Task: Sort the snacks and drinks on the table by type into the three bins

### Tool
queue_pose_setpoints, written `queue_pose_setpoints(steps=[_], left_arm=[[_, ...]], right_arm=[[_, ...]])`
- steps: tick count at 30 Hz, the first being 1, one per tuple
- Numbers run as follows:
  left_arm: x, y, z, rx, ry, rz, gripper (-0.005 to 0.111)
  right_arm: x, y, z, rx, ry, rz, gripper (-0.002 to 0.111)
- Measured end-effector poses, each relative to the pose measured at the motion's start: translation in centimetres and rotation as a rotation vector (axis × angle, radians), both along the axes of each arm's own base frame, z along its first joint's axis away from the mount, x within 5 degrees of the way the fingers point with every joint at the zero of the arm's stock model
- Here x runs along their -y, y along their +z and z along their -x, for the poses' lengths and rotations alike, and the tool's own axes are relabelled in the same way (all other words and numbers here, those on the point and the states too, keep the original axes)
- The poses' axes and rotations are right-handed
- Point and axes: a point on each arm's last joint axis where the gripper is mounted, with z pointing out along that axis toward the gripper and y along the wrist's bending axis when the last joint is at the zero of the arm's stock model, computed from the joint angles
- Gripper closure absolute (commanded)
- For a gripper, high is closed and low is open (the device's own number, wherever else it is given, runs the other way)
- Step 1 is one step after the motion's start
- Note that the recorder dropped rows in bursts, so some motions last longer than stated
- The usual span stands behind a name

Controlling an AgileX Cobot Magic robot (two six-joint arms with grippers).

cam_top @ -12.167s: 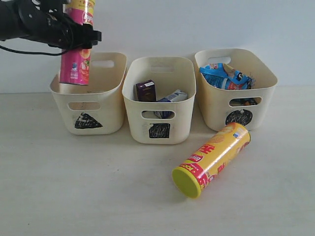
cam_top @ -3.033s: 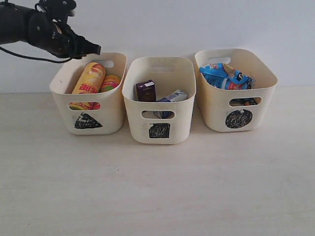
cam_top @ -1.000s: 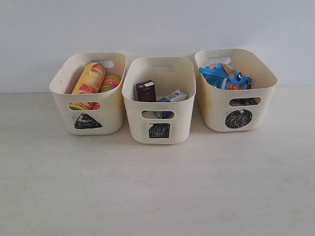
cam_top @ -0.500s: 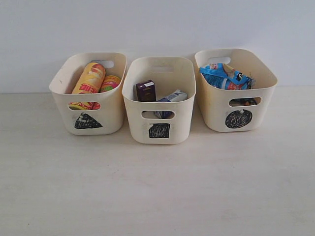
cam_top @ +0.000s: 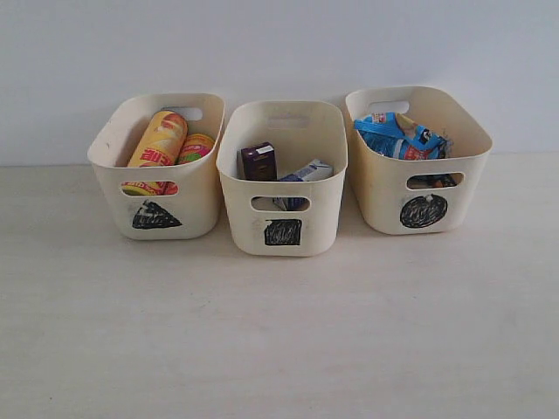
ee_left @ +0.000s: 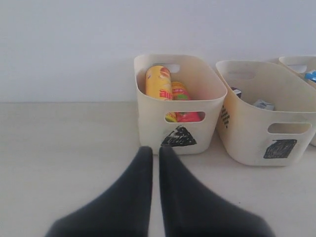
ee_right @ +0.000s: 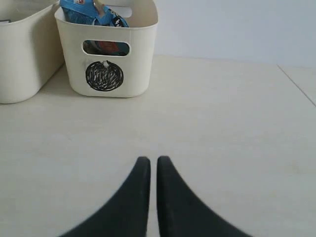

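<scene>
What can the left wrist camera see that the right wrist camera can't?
Only the left wrist view shows the triangle bin holding the yellow chip can and pink chip can, plus the left fingers, shut. Only the right wrist view shows the circle mark and the right fingers, shut. Both show the square bin and the table.
</scene>
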Motion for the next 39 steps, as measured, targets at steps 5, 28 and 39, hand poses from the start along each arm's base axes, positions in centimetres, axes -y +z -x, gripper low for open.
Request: queue_pose_setpoints(steps=[5,28,39], left_arm=[[-0.1,-1.7,0.8,0.028,-0.009,-0.015,0.102],[-0.9,-6.8,2.8,0.087,0.065,-0.086,0.102],[-1.3,-7.6,2.9,0.029,0.14,-0.075,0.102]], right_arm=[[0.0,0.0,0.0,0.0,0.0,0.0,0.106],[0.0,0.0,0.0,0.0,0.0,0.0,0.106],[0.0,0.0,0.0,0.0,0.0,0.0,0.106]])
